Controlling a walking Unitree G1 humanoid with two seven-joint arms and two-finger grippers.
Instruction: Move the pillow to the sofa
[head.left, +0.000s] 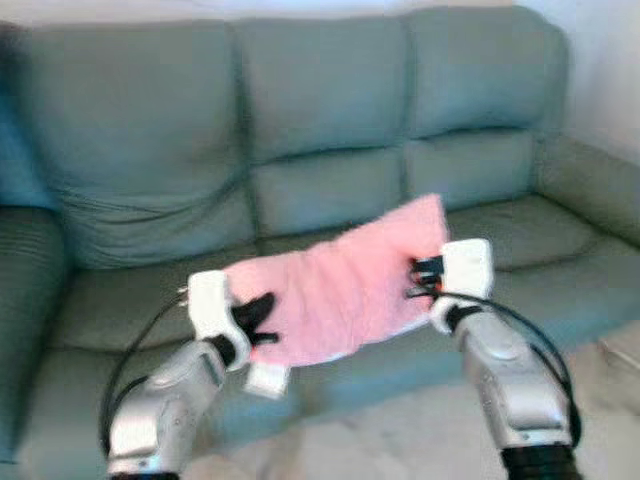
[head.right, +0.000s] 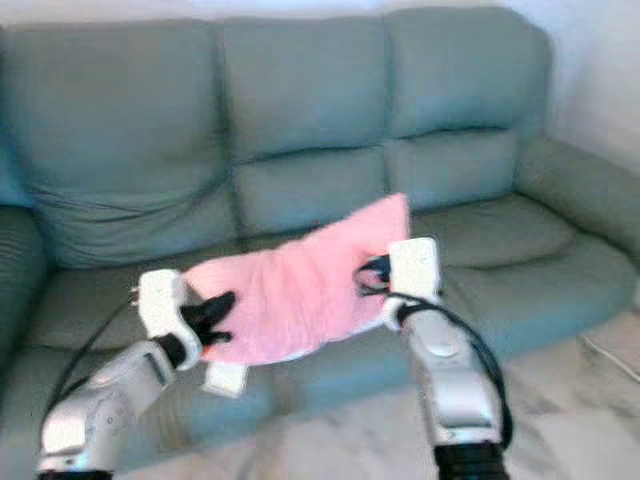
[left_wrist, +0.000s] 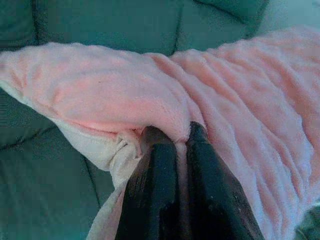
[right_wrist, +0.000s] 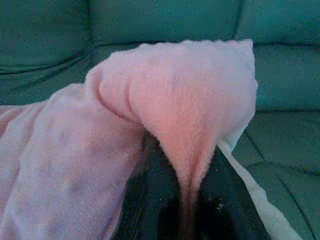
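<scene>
Left eye view: pink fuzzy pillow (head.left: 345, 285) held up in the air between both arms, in front of the grey-green three-seat sofa (head.left: 320, 150), over the near edge of the middle seat cushion. Pillow tilted, its right end higher than its left. Left pincer (head.left: 255, 318) grips the lower left edge, black fingers laid against the pink fabric. Right pincer (head.left: 425, 277) grips the right edge, just below the upper right corner. Pale floor (head.left: 420, 440) shows near the robot, between the arms. Picture slightly blurred.

Right eye view: same scene. Pillow (head.right: 300, 285) hangs between the left pincer (head.right: 208, 315) and right pincer (head.right: 372, 275), clear of the seat cushions. Sofa armrest at far right, wall behind it.

Left wrist view: the two black fingers (left_wrist: 155, 185) of the left pincer are pressed almost together, a fold of the pink pillow (left_wrist: 240, 100) pinched between them. A whitish underside of the pillow shows beside the fingers. Sofa cushions (left_wrist: 100, 25) beyond.

Right wrist view: right pincer fingers (right_wrist: 145, 200) closed on a bunched edge of the pillow (right_wrist: 175, 95), pink fabric draping down between them and hiding the tips. Sofa seat and backrest (right_wrist: 150, 20) behind.
</scene>
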